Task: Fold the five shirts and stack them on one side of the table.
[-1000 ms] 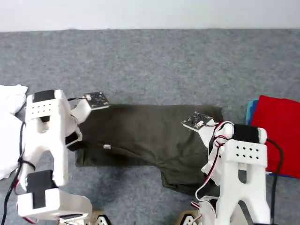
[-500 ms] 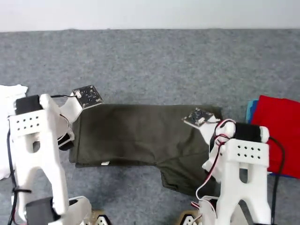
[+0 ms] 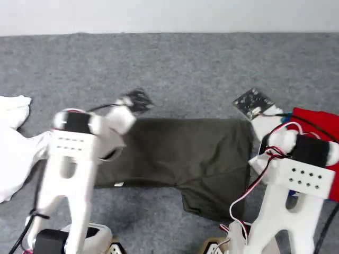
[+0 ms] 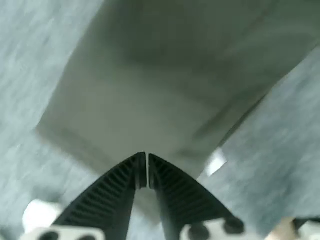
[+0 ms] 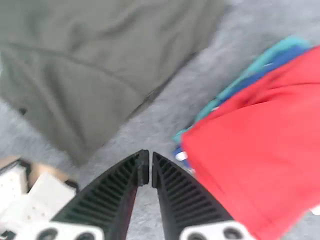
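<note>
One olive shirt (image 3: 180, 153) lies mid-frame on a grey counter (image 3: 185, 69). One white shirt (image 3: 13, 153) is at left, and a stack (image 3: 315, 129) of three at right. The left fingers (image 4: 120, 185) and right fingers (image 5: 120, 181) are closed and empty.

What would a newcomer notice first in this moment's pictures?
A dark olive shirt lies partly folded in the middle of the grey table, with the left arm and right arm at its two ends. A bright red shirt tops a folded stack beside the right arm, and a white shirt is heaped by the left arm.
</note>
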Motion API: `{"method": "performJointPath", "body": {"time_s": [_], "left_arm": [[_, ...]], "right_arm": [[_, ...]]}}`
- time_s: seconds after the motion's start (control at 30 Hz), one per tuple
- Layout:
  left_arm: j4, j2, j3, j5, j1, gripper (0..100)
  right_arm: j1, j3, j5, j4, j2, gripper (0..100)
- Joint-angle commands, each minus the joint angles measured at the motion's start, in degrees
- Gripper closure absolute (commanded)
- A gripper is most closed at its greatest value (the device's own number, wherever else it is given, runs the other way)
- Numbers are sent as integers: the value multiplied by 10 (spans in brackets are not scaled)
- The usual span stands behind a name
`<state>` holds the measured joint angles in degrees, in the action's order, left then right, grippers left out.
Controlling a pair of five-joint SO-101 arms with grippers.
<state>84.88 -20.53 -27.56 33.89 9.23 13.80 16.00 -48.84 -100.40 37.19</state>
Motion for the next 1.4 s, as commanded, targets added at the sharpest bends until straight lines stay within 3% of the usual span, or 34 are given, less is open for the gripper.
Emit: {"method": "performJointPath", "body": {"time_s": [0.0, 0.17, 0.33, 0.47, 0.7, 0.97, 1.37], "left_arm": [[-55, -20, -17, -67, 117, 985], [-120, -18, -46, -118, 244, 985], [-142, 55, -26, -138, 322, 984], [-116, 144, 49, -158, 381, 974], [-37, 273, 175, -175, 473, 863], [-28, 352, 218, -202, 517, 802], [-85, 458, 225, -230, 501, 792]], "right_arm": [[8, -78, 48, -22, 19, 990], [4, -170, 138, -22, 20, 990], [3, -220, 178, -22, 20, 990], [7, -220, 179, -22, 20, 990], [7, -220, 179, -22, 19, 990], [8, -219, 179, -22, 19, 990], [8, -219, 179, -22, 19, 990]]}}
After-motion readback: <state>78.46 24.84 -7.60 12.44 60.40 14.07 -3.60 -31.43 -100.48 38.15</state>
